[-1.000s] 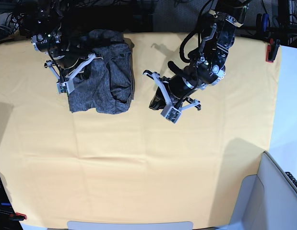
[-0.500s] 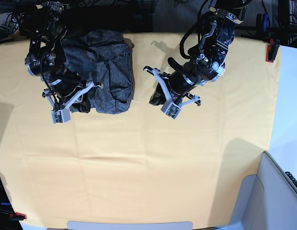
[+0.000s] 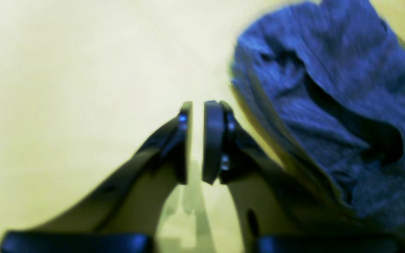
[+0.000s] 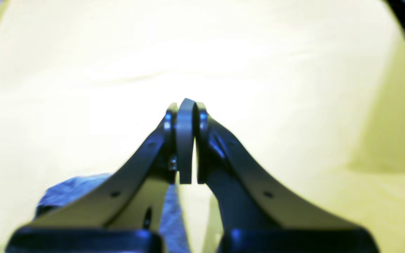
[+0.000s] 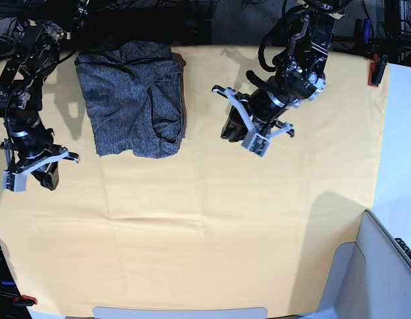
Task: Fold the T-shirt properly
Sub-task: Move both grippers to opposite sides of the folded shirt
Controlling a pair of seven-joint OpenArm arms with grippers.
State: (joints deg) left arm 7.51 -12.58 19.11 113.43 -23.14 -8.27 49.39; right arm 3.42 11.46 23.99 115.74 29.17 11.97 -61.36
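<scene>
The T-shirt (image 5: 135, 100) is a charcoal-grey folded bundle lying at the back left of the yellow-orange tablecloth (image 5: 205, 219). My right gripper (image 5: 46, 178) is off the shirt, to its lower left over bare cloth. In the right wrist view it (image 4: 185, 105) is shut and empty, with a bit of shirt (image 4: 65, 189) behind its base. My left gripper (image 5: 226, 133) hangs to the right of the shirt, apart from it. In the left wrist view it (image 3: 198, 105) is empty with only a thin slit between the pads, and the shirt (image 3: 329, 105) lies to its right.
A red clamp (image 5: 374, 73) holds the cloth at the back right edge and another (image 5: 26, 300) at the front left corner. A grey-white panel (image 5: 381, 266) stands at the front right. Dark cables and frames line the back edge.
My right gripper has left the shirt and moved down and left to the table's left side. My left gripper has drifted a little up and right. The shirt lies free.
</scene>
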